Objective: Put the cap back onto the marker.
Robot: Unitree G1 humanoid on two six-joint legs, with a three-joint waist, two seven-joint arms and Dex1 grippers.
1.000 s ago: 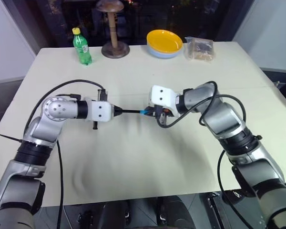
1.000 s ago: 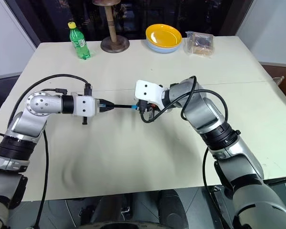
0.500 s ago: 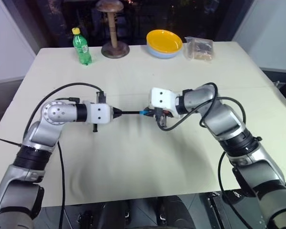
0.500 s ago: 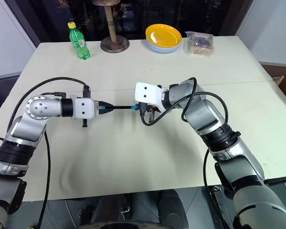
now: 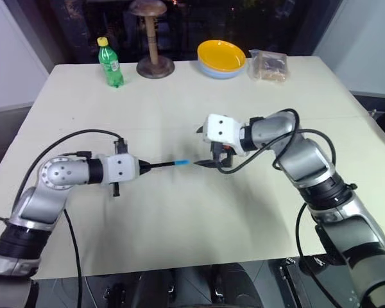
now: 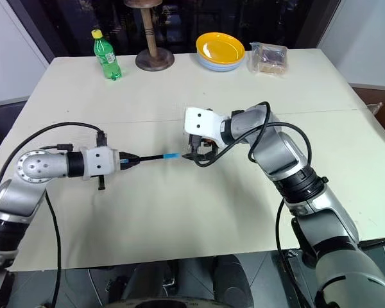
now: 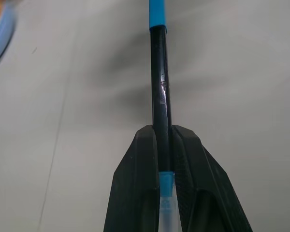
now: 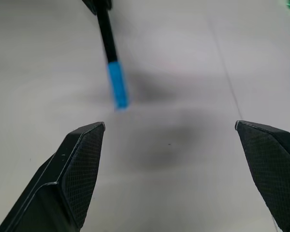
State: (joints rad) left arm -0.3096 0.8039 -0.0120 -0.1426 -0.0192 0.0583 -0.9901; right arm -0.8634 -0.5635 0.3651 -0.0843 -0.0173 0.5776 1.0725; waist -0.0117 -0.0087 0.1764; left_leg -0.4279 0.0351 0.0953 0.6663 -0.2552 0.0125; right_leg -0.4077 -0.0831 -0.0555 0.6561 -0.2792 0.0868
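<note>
Here the marker (image 5: 160, 165), a slim, glossy black rod, carries the cap (image 5: 182, 163), a short bright light-blue plastic cylinder, seated on its far end. Its long axis runs nearly level above the middle of the matte cream desk (image 5: 179, 212), the capped end pointing toward the robot's right. The left pincer (image 7: 163, 159) is closed on the marker's rear portion, its two textured black fingers (image 7: 140, 193) clamping the rod from both sides; the left forearm lies almost level, elbow bent outward toward the desk's left edge. The right pincer (image 8: 171, 145) stands wide open with nothing between its fingers, its tips just beside the cap and apart from it. The right arm reaches in from the desk's right side, wrist turned toward the left arm and angled slightly downward.
</note>
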